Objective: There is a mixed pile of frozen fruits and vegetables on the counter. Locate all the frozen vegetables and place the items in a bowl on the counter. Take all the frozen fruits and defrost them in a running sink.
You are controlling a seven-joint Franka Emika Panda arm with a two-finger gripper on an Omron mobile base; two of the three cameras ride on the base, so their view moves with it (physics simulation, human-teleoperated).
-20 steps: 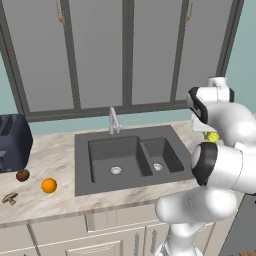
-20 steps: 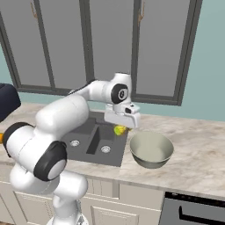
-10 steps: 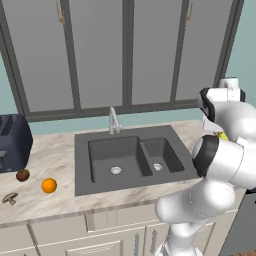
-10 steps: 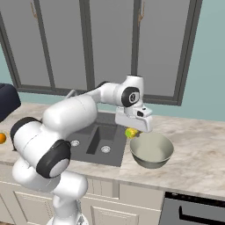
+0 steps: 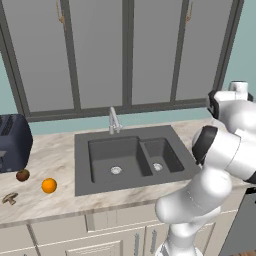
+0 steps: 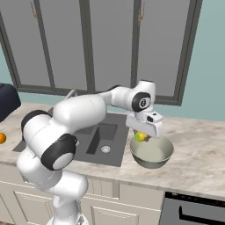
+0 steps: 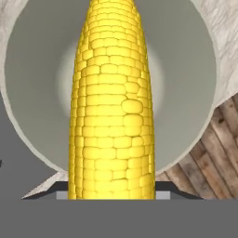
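Beige counter [image 5: 60, 150]: gripper [image 6: 141, 136] grasps the corn cob [image 7: 111, 102] above the bowl [image 6: 151, 154]; mushroom [image 5: 9, 198], orange [image 5: 49, 185], brown fruit [image 5: 22, 175] await near its left edge.

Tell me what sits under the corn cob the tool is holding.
Under the corn cob is the pale grey-green bowl, its visible floor bare. The tool holds the cob just above the rim. The strip of bowl floor straight behind the cob is covered, so it cannot be checked.

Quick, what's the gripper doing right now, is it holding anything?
Gripper: closed on the yellow corn cob, holding it just above the bowl.
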